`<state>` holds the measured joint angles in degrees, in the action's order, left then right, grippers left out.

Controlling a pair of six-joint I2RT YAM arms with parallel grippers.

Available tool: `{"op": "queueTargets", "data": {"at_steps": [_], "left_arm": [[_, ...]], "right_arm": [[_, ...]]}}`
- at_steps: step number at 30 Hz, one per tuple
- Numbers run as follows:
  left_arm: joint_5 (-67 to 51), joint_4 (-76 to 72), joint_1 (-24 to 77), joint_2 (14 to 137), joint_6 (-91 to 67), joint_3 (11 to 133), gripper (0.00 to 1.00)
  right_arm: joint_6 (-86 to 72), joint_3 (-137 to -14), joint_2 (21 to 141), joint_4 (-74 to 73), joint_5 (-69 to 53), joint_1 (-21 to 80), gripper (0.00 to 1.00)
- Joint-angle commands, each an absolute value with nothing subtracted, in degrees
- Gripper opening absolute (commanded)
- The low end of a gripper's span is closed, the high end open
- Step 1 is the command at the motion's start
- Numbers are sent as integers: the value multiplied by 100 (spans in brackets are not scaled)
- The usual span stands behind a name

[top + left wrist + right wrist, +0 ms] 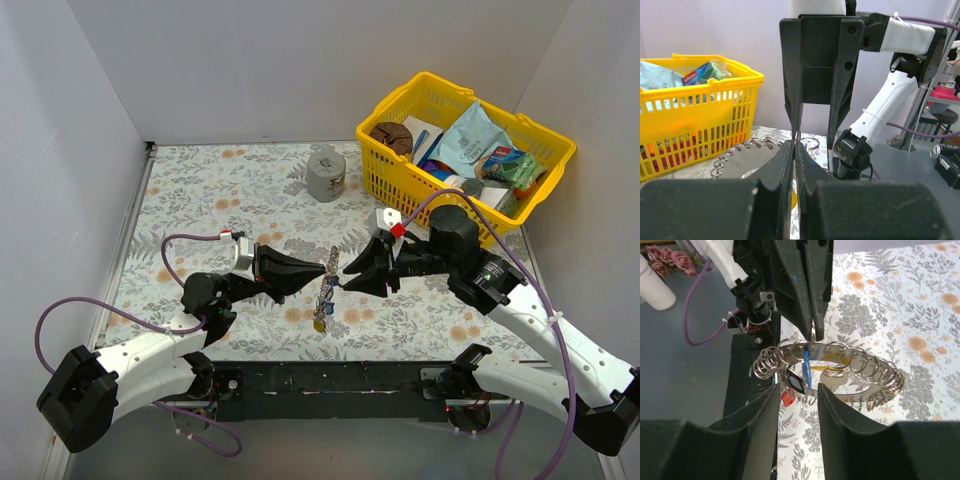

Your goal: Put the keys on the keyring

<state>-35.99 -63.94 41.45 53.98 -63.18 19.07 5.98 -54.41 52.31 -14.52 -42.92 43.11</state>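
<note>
Keyring (867, 372): a flat grey metal ring with a wide hole, its rim crowded with small wire loops like a coil. From above it shows edge-on as a thin strip.
Keyring place: about midway between the counter's (220, 190) left and right edges, nearer the near edge than the far one, between the two claw tips. I cannot tell whether its lower end touches the counter.
Keys (796, 382): tiny beside the ring and bunched at one end of it, the end toward the near edge. A blue one (806, 371) stands on edge, a dark one sits just beside it, and a red one (786, 398) hangs lowest. There is a yellow patch near the ring's middle.
Left claw (322, 268): fingers pressed together, pinching the rim of the keyring from the left side.
Right claw (347, 279): fingers apart, one on each side of the blue key and the ring's near rim. They do not seem to touch either.
Basket (395, 185): yellow plastic, at the far right corner, full of packets.
Can (326, 175): grey, upright, near the far edge, just left of the basket and well apart from the ring.
</note>
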Motion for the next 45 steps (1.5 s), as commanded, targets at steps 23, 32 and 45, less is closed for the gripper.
{"op": "queueTargets", "data": {"at_steps": [23,32,45], "left_arm": [[-3375,-6926,4166,5484,-6354,2180,0],[-3428,-6899,4166,5546,-6346,2206,0],[-3472,-6970,4166,5651,-6381,2285,0]], "right_arm": [[-361,-5133,5511,264,-4940,4298,33],[-229,-5063,5344,150,-4553,4298,52],[-334,-4940,5467,264,-4588,4289,30]]}}
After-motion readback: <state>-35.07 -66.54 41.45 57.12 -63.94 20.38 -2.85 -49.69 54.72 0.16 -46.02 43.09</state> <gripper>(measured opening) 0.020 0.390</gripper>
